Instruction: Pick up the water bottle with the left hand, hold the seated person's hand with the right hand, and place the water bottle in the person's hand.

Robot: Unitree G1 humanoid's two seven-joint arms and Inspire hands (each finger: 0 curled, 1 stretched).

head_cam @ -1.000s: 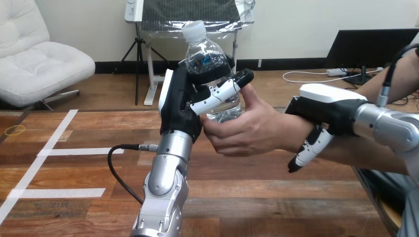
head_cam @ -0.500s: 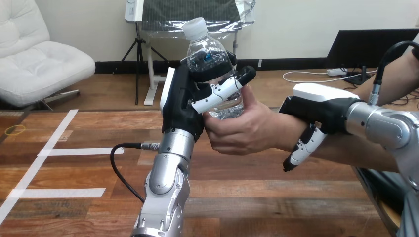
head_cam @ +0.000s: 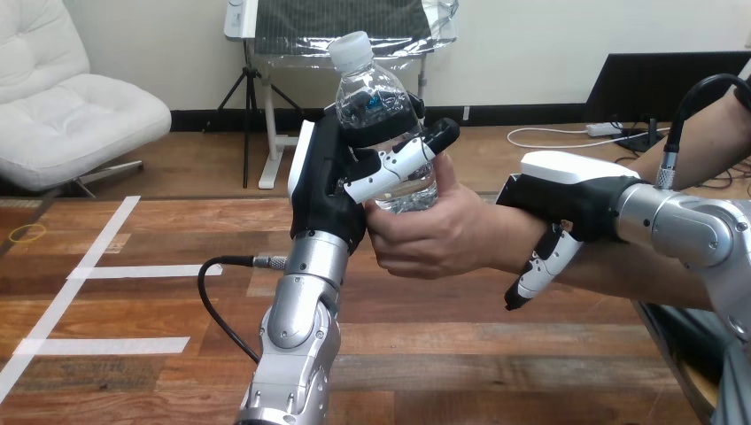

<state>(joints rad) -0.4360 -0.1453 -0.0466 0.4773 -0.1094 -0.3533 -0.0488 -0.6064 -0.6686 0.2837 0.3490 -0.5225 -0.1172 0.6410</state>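
A clear water bottle (head_cam: 383,97) with a white cap stands upright in the air above the table's middle. My left hand (head_cam: 332,181) is shut on it, fingers wrapped across its body. The person's hand (head_cam: 434,232) reaches in from the right and closes round the bottle's lower part, thumb up beside it. My right hand (head_cam: 567,199) lies over the person's wrist, with one finger (head_cam: 540,266) hanging down in front of the forearm; whether it grips the wrist is hidden.
White tape strips (head_cam: 133,271) mark the wooden table (head_cam: 443,354) at the left. A small yellow ring (head_cam: 27,233) lies at the far left edge. The table's right edge runs close to the person's forearm.
The person's hand has kept about the same hold at the bottle's base. My right hand has slid slightly left along the wrist. The bottle has barely moved.
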